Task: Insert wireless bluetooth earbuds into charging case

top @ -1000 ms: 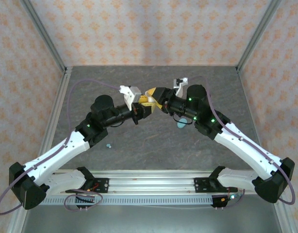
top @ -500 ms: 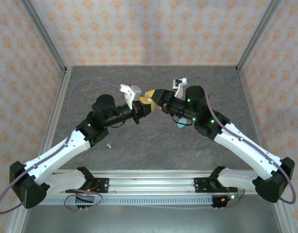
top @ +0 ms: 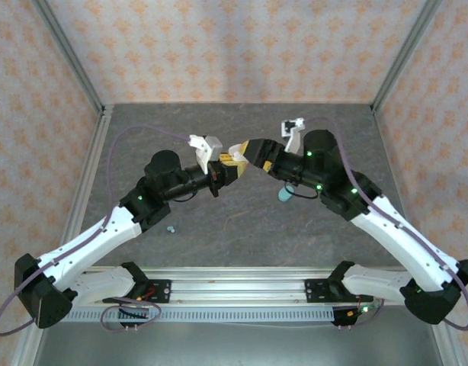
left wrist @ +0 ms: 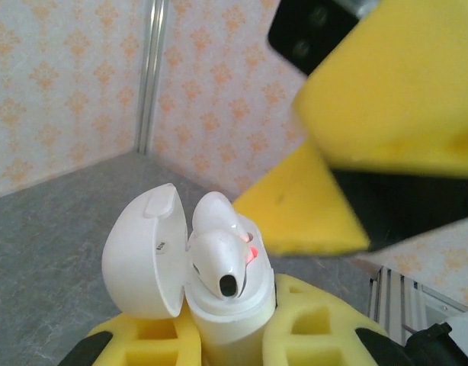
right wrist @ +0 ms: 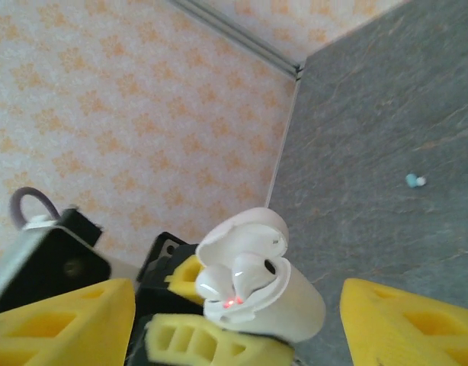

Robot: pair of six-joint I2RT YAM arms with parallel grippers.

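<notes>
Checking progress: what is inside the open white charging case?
Two white earbuds sit side by side in the charging case, a red light glowing between them. Their stems are hidden down inside the case body.

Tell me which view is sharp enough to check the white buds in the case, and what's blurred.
Left wrist: the charging case and white earbuds are sharp, a red light glowing beside them; the right pincer is a close yellow blur. Right wrist: case sharp, its own fingers soft at the bottom edge. Top external: even light, no glare, but the case is tiny.
</notes>
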